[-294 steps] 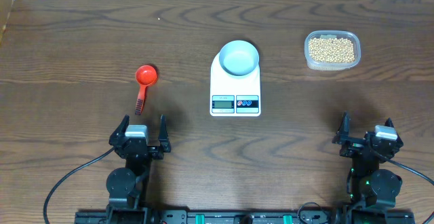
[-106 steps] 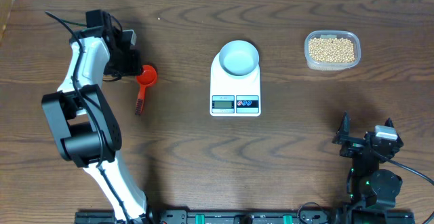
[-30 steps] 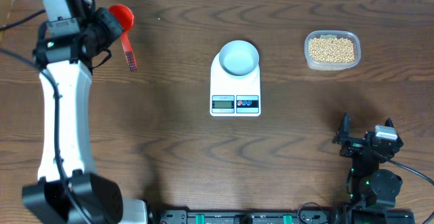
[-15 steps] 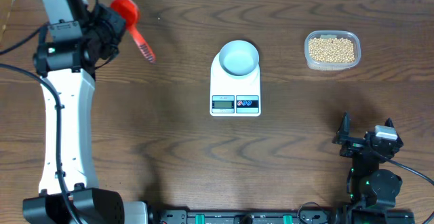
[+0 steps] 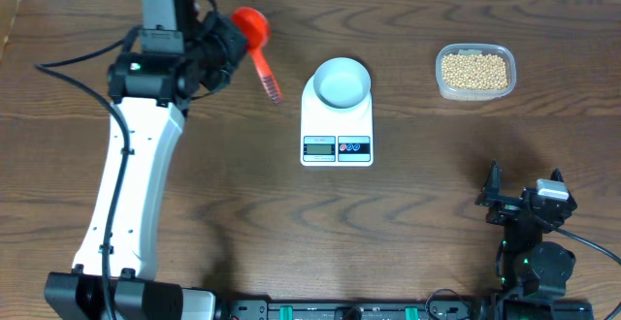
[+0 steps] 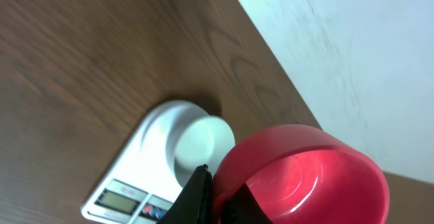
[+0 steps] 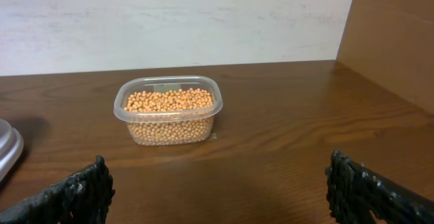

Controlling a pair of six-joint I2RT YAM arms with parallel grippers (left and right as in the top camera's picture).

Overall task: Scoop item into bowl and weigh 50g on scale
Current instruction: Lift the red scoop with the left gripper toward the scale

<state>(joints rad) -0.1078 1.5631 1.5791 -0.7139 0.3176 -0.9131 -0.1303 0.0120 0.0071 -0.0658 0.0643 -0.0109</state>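
Note:
My left gripper (image 5: 229, 37) is raised over the back left of the table, shut on the rim of a red scoop (image 5: 250, 21) whose ribbed handle (image 5: 269, 80) hangs toward the scale. The scoop's empty cup (image 6: 305, 173) fills the lower right of the left wrist view, pinched between the fingers (image 6: 196, 197). The white scale (image 5: 337, 116) lies mid-table with the small white bowl (image 5: 342, 81) on it; both also show in the left wrist view, scale (image 6: 132, 183) and bowl (image 6: 202, 144). The tan beans (image 5: 474, 70) fill a clear tub. My right gripper (image 7: 217, 183) rests open at the front right, facing the beans (image 7: 169, 112).
The clear plastic tub (image 5: 474, 89) stands at the back right, apart from the scale. A brown board (image 7: 393, 34) rises at the table's right edge. A white wall (image 7: 176, 20) runs behind the table.
My left arm has moved up and toward the back of the table, carrying the red scoop from where it lay on the left to just left of the scale. The right arm has not moved.

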